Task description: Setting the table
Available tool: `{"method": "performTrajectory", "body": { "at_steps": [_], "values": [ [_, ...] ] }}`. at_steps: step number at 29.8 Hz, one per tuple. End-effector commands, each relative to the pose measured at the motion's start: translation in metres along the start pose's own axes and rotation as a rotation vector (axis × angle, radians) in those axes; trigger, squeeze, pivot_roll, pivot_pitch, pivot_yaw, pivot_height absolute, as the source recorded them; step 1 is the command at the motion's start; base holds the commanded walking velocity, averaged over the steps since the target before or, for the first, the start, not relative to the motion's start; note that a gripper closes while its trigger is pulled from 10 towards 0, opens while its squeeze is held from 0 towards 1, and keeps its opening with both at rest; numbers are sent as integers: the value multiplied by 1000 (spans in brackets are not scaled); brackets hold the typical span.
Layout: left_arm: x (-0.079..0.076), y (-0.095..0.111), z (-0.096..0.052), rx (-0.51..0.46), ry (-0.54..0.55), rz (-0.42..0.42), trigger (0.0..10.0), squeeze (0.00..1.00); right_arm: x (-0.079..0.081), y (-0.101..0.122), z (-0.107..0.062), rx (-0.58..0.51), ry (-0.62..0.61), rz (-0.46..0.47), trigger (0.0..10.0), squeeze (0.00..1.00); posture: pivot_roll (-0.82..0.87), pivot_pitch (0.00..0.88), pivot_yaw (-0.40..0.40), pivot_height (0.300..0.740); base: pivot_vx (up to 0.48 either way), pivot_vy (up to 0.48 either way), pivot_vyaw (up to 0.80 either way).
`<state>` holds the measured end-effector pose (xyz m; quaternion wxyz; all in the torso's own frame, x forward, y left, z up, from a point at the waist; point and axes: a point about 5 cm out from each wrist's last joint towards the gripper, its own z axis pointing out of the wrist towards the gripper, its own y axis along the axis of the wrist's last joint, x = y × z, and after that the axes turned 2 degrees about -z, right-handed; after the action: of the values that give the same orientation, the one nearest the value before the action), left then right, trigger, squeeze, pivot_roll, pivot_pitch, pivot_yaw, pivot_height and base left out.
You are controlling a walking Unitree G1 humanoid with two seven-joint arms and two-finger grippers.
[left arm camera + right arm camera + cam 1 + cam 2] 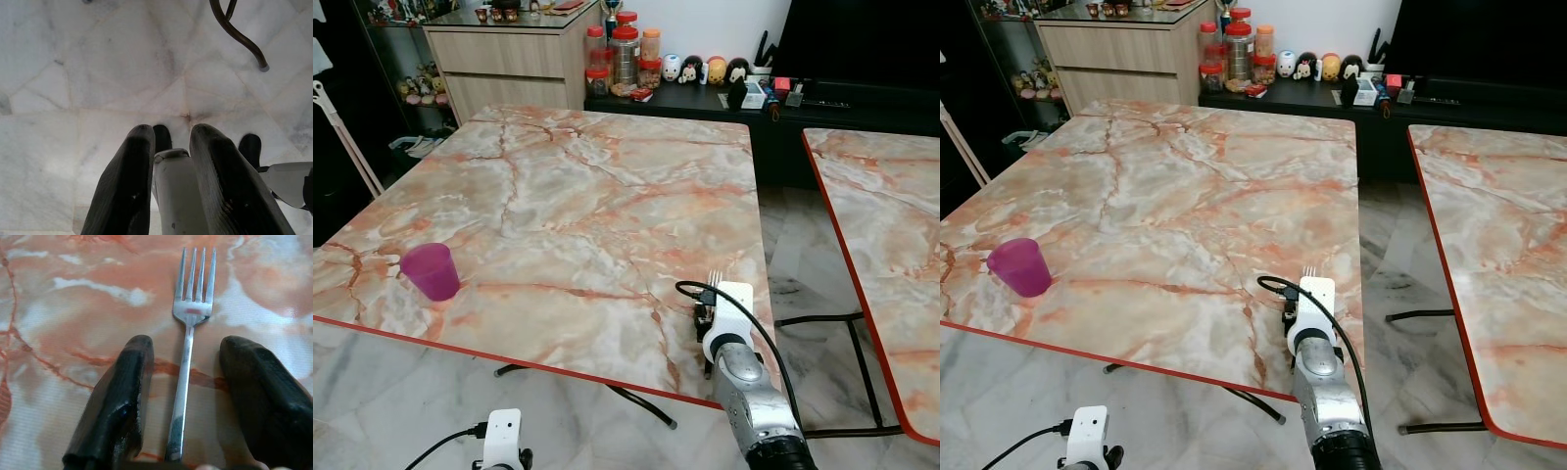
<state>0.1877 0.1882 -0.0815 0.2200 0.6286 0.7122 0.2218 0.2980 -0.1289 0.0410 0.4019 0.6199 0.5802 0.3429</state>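
Head cam: marble tabletop (578, 196) with a purple cup (431, 270) sitting close to the near edge by the left corner. The right gripper (707, 311) is over the near edge toward the right corner, and fork (713, 280) tines poke out just past it. The left arm (501, 439) hangs low below the table edge.

Left wrist cam: left gripper (168, 142) points at the white tiled floor (73, 73), fingers slightly apart, holding nothing.

Right wrist cam: fork lies flat on the marble between the spread black fingers (117, 406); neither one touches it, so released.
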Motion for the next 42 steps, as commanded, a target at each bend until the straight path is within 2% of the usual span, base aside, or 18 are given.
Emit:
{"method": "performTrajectory", "body": {
  "at_steps": [1,15,22,30,36,37,38,39,41,42],
  "values": [
    [0,-6,-1,24,0,-17,10000,0,-3,-13,0,72,-17,-15,0,0,-59,0,-16,740,0,0,0],
    [-3,-6,-1,24,-2,-33,10000,0,-3,-10,1,72,0,-20,0,0,-59,0,-25,740,0,0,0],
    [-2,-7,-1,28,4,-65,10000,0,0,-10,0,71,9,-18,0,0,-60,0,-23,740,0,0,0],
    [1,-6,-1,27,8,-59,10000,0,-1,-9,1,66,6,-15,0,0,-60,0,-20,740,0,0,0],
    [1,-4,0,18,12,-57,10000,0,-1,-4,2,33,6,-9,0,0,-60,0,-19,740,0,0,0],
    [1,-3,0,12,18,-56,10000,0,1,4,1,-31,15,1,0,0,-60,0,-18,740,0,0,0],
    [1,-3,0,12,18,-56,10000,0,1,4,1,-31,15,1,0,0,-60,0,-18,740,0,0,0],
    [1,-1,0,5,26,-60,10000,0,4,16,0,-114,32,-24,10000,0,-61,0,-18,740,0,0,0],
    [1,-1,0,3,27,-61,10000,0,5,19,-1,-135,36,-34,10000,0,-61,0,-18,740,0,0,0],
    [2,0,0,1,30,-65,10000,0,6,29,-2,-194,38,-12,10000,0,-61,0,-17,740,0,0,0]
  ]
}}
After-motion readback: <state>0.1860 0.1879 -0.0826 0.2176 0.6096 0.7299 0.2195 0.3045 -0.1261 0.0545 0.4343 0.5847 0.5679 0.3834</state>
